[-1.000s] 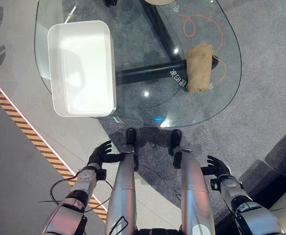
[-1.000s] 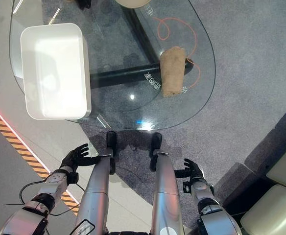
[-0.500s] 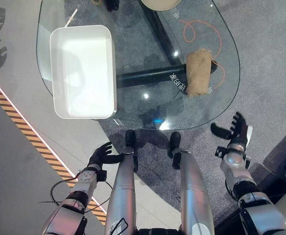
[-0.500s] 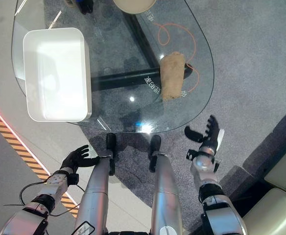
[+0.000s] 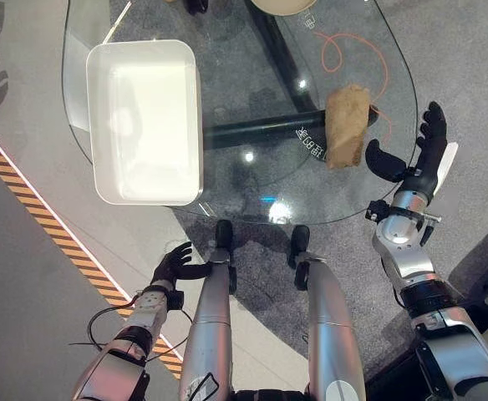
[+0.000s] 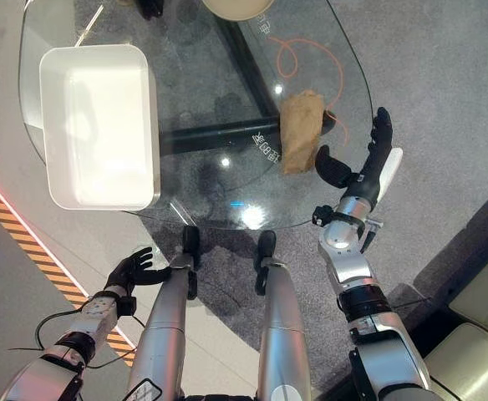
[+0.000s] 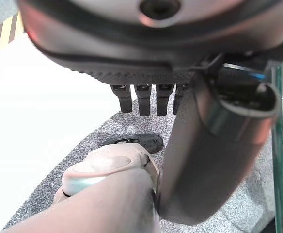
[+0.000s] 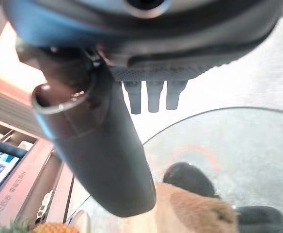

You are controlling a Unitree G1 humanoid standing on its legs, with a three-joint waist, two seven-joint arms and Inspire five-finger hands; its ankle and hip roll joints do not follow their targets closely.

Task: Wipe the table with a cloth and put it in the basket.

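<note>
Nearest, left hand low beside the table, fingers relaxed, holding nothing. Right hand spread wide, empty, just beside one tan cloth on the glass; cloth's long axis runs near-to-far. One white basket on the table's left.

You are looking down on a grey carpeted floor that is spreading across the right and centre of the frame. A strip of yellow-and-black hazard tape is running diagonally from the left edge toward the bottom, lying along a paler smooth floor. A thin orange cord is looping in the upper right. At the top edge a round beige object is peeking in. A pale cushioned seat is sitting in the lower right corner.
</note>
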